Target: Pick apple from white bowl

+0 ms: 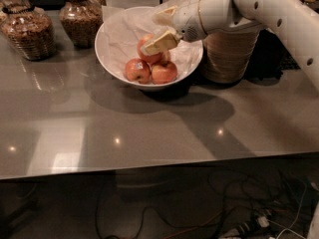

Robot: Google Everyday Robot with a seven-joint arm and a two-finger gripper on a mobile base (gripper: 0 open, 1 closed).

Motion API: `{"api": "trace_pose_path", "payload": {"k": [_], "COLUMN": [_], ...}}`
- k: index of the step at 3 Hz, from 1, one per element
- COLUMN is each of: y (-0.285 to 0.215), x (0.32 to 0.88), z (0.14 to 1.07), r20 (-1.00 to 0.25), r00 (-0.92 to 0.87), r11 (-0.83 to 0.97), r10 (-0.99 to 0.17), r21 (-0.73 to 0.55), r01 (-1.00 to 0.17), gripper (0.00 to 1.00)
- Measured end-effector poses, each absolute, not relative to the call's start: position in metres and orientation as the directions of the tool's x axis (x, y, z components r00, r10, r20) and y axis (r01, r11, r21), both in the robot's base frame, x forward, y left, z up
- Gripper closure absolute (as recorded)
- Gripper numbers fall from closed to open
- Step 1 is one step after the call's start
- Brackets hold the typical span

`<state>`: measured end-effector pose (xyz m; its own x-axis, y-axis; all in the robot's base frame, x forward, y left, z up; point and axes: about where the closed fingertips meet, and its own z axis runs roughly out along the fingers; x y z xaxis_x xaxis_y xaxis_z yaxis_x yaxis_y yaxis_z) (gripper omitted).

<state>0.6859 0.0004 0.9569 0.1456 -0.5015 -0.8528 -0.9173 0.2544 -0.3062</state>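
The white bowl (113, 59) stands at the back middle of the grey table, lined with crumpled white paper. Four red apples lie in it: one on top (148, 54), one at the front left (137, 69), one at the front right (164, 72) and one partly hidden behind the others. My gripper (160, 29) reaches in from the right on the white arm and hangs over the bowl. It is open, with one beige finger (160, 42) low over the top apple and the other (165, 15) higher, above the paper. It holds nothing.
A beige woven basket (229, 54) stands right next to the white bowl, under my arm. Two glass jars with brown contents (27, 31) (79, 16) stand at the back left. The table's front edge (149, 167) runs across, with cables on the floor below.
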Motion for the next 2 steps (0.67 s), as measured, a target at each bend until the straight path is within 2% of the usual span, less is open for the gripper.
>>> {"api": "trace_pose_path", "payload": {"k": [2], "y": [0.009], "x": [0.697], "z": [0.930], "r20": [-0.832], "r00": [0.094], "r11": [0.231], "r10": [-0.548], "r21": [-0.258], "r01": [-0.938], "gripper": [0.34]}}
